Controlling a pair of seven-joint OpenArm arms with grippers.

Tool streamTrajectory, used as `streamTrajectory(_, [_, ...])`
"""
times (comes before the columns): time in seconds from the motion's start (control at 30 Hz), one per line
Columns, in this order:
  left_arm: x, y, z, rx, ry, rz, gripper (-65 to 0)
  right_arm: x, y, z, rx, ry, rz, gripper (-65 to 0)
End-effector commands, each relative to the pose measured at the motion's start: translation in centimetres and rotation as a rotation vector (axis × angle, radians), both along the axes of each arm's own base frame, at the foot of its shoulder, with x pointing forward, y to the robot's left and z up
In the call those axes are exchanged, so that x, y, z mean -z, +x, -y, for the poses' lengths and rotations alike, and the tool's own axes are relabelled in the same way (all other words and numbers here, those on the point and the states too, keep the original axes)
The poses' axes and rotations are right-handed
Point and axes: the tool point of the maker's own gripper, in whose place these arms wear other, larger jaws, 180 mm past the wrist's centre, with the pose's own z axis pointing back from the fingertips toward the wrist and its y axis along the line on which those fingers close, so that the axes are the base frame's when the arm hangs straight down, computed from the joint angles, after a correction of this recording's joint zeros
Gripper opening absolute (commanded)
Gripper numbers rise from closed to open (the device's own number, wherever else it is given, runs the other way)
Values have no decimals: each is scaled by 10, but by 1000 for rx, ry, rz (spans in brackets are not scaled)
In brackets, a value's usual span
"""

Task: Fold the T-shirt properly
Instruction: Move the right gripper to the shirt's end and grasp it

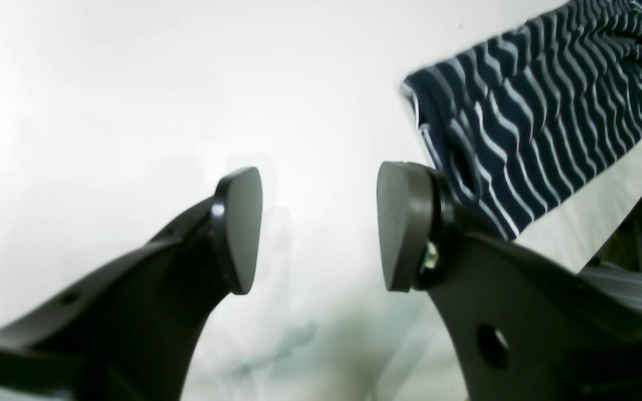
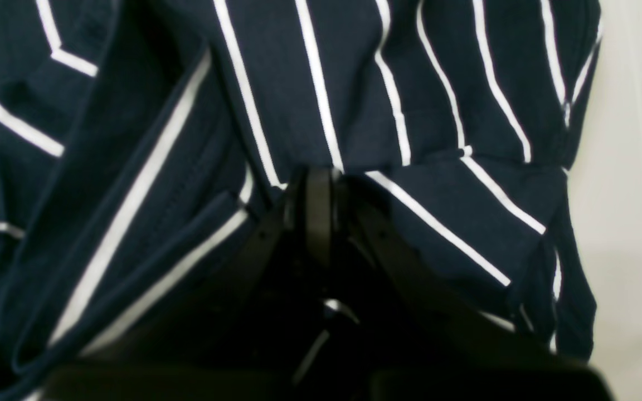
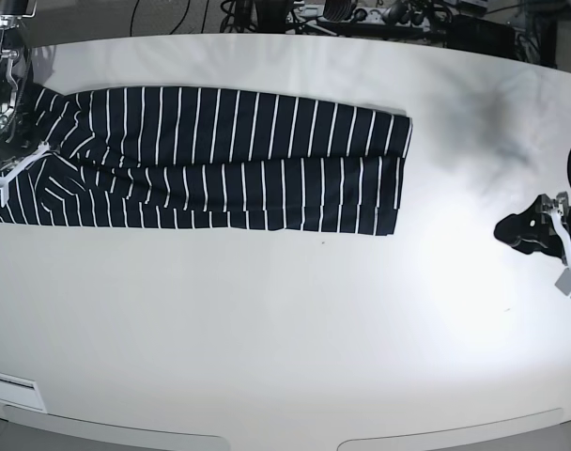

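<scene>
While my left gripper (image 1: 319, 228) hangs over bare white bench (image 1: 131, 100), its wrist view shows both pads standing wide apart with nothing between them. Beyond the one pad (image 1: 402, 223), toward the upper right of that view, an end of the T-shirt (image 1: 544, 111) lies flat on the bench, its white stripes rippled, clear of my fingers.

Seen from my right wrist, the right gripper (image 2: 318, 195) has its pads pressed together on a fold of the T-shirt (image 2: 410, 83). Navy cloth with thin white stripes fills almost the whole view, bunched in layered folds around the pinch, and a strip of white bench (image 2: 633, 167) shows past the cloth's edge on the right.

From the base view, the T-shirt (image 3: 220, 160) is laid out as a long folded band running along the far edge of the bench (image 3: 285, 329), from the left edge to well right of the middle. My right gripper (image 3: 8, 160) sits at the garment's left end, over the cloth by the left edge of the bench. My left gripper (image 3: 516, 230) is in the air near the right edge, well apart from the shirt.
</scene>
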Motion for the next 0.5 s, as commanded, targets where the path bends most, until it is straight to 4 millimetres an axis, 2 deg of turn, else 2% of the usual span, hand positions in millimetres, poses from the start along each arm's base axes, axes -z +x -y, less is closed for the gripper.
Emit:
streamTrajectory(0.0, [-10, 5, -2, -21, -19, 24, -305, -13, 8, 7, 0, -31, 15, -650])
streamTrajectory(0.03, [-3, 3, 0, -33, -34, 3, -305, -19, 13, 7, 0, -33, 29, -642])
streamTrajectory(0.13, [12, -1, 9, -68, -89, -35, -305, -35, 24, 1, -15, -42, 64, -407])
streamTrajectory(0.2, [20, -6, 13, -92, -122, -57, -305, -48, 31, -5, -43, -53, 100, -292])
streamTrajectory(0.23, [22, -8, 16, -102, -153, -59, -305, -55, 35, -9, -56, -60, 120, -273])
streamTrajectory(0.37, [34, -21, 22, -118, -200, -96, -305, -89, 50, -20, -102, -119, 216, -272])
streamTrajectory(0.47, [48, -31, 33, -130, -234, -135, -305, -102, 51, -13, -113, -202, 227, -272])
